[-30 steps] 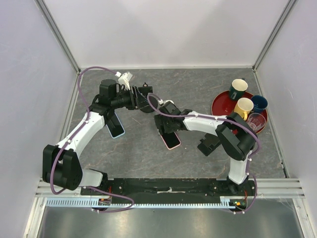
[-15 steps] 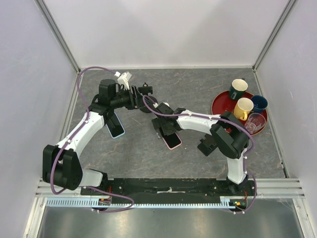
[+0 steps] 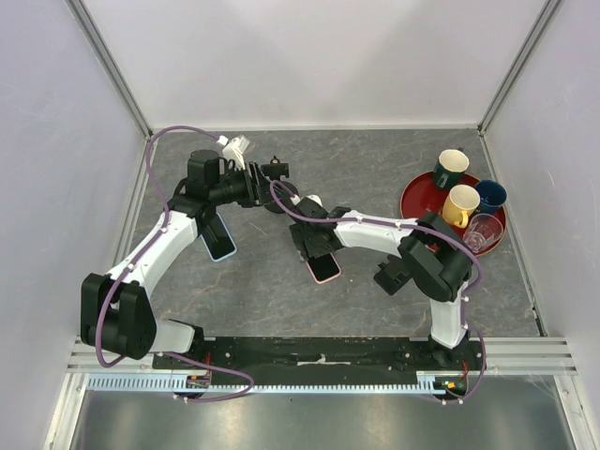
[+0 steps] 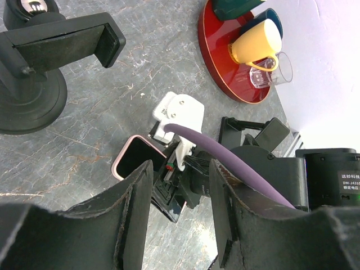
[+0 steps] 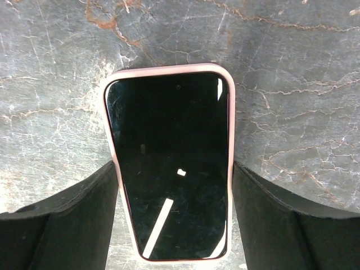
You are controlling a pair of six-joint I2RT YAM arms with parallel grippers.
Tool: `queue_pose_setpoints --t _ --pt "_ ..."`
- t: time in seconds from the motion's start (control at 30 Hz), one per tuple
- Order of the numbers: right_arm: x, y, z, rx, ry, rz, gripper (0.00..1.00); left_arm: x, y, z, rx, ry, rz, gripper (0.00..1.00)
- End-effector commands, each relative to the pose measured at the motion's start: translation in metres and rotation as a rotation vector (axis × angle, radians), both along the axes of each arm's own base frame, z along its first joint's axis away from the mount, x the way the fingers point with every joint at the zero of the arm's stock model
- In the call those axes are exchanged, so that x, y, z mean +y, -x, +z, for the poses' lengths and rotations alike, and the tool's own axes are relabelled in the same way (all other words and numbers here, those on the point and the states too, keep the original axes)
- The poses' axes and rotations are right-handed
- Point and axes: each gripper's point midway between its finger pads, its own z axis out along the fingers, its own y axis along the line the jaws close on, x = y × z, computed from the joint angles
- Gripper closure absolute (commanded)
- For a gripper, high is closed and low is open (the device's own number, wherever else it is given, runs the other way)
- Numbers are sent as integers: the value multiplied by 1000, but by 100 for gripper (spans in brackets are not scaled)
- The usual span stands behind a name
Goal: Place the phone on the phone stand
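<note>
Pink-rimmed phone (image 5: 169, 140) lies flat between the fingers of the right claw (image 5: 174, 185); whether they grip yet is unclear, and a shallow pinch could drop it. Left claw (image 4: 180, 185) gapes empty

We are looking down on a grey marbled tabletop (image 3: 375, 164) with rust-coloured veins, and we are seeing plain pale walls (image 3: 309, 56) closing it in, joined by aluminium corner posts (image 3: 111, 70), under soft even light.
</note>
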Motion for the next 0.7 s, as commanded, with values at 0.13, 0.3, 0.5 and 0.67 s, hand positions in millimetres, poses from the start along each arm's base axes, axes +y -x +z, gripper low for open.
queue_pose_setpoints --t 0.13,0.3,0.5,0.67 --pt "-26 15 3 -46 33 -29 99 -2 -4 27 -67 25 7 49" --pt "-25 8 35 -160 -84 -95 100 -1 -3 28 -67 26 14 49" --pt "-35 -7 87 -323 -225 -212 100 -1 -4 27 -67 26 10 49" --pt "-55 -8 131 -445 -410 -347 100 -11 -1 26 -32 64 -50 47"
